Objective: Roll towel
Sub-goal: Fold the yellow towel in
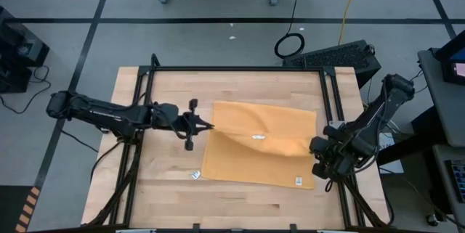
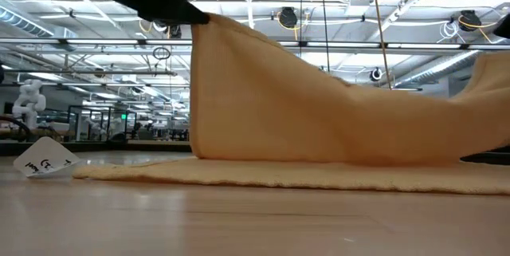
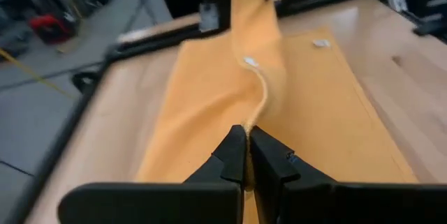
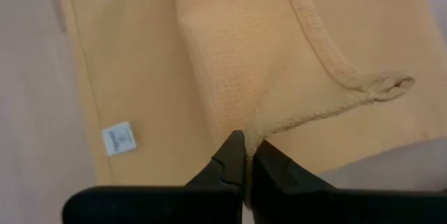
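Observation:
The mustard-yellow towel (image 1: 254, 164) lies on the wooden table, right of centre, with its near part flat on the wood. One hemmed edge is raised between my two grippers and sags in the middle, where a small white tag (image 1: 258, 137) sits. My left gripper (image 1: 211, 125) is shut on that edge at the towel's left side. My right gripper (image 1: 317, 149) is shut on it at the right side. In the low view the cloth (image 2: 271, 104) hangs from the left gripper (image 2: 199, 17) down to the table. My left gripper pinches the towel's raised hem (image 3: 248, 121) between its two fingers, at the hem's left end. It comes nearly level from the table's left side. The cloth hangs below it, slack, with its lower part on the table. My right gripper pinches the hemmed edge (image 4: 260, 135) between its two fingers, a short way from a corner (image 4: 394, 84). It comes slanting down from the table's right side. The cloth there is lifted and slack, over the flat layer below.
A second white tag (image 1: 298, 182) marks the towel's near right corner. A small white paper scrap (image 1: 195, 175) lies on the wood off the towel's near left corner. A black frame (image 1: 240, 70) runs around the table's far and side edges.

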Motion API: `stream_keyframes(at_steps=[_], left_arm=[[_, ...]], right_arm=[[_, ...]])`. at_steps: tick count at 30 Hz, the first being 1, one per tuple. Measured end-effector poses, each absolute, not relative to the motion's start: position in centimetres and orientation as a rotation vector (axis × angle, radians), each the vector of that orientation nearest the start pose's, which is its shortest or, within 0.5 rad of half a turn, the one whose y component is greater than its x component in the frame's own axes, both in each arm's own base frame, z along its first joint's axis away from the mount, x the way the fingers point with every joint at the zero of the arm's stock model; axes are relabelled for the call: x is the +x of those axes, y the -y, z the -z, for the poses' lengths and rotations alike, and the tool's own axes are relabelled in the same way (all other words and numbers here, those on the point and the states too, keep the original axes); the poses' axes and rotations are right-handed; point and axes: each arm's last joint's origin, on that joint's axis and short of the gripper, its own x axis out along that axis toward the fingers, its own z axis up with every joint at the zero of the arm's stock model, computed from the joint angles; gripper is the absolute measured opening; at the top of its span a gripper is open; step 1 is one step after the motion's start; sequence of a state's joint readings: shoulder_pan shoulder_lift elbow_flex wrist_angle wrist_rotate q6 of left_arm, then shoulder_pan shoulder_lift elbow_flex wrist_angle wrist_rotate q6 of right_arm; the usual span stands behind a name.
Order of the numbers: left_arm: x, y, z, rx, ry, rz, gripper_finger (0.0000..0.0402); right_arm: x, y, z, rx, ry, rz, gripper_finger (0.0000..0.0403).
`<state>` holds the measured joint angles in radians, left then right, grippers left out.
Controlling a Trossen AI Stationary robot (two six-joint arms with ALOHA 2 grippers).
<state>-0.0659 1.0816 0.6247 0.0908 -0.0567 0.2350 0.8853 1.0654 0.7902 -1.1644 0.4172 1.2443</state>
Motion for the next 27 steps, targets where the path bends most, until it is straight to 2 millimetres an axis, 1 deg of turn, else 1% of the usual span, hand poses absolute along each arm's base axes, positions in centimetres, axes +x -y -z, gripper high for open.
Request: stream_keyframes(at_steps=[7, 12, 17, 21, 24, 27], left_arm=[[23.4, 1.7, -23.6, 0.243, -0.448, 0.067, 0.0011], [23.6, 1.7, -23.3, 0.243, -0.462, 0.069, 0.0011], [23.9, 1.8, -22.8, 0.219, -0.484, 0.07, 0.0011], [24.0, 1.8, -22.6, 0.218, -0.496, 0.071, 0.0011], [24.0, 1.8, -22.6, 0.218, -0.495, 0.071, 0.0011], [24.0, 1.8, -22.6, 0.218, -0.495, 0.071, 0.0011]], right_arm=[[11.2, -12.7, -22.7, 0.225, -1.113, 0.303, 0.0], [11.3, -13.4, -22.4, 0.227, -1.124, 0.28, 0.0], [11.4, -13.8, -21.8, 0.211, -1.171, 0.281, 0.0], [11.5, -14.0, -21.6, 0.203, -1.177, 0.284, 0.0], [11.6, -14.0, -21.6, 0.21, -1.173, 0.279, 0.0007], [11.7, -14.2, -21.6, 0.233, -1.171, 0.262, 0.0023]])
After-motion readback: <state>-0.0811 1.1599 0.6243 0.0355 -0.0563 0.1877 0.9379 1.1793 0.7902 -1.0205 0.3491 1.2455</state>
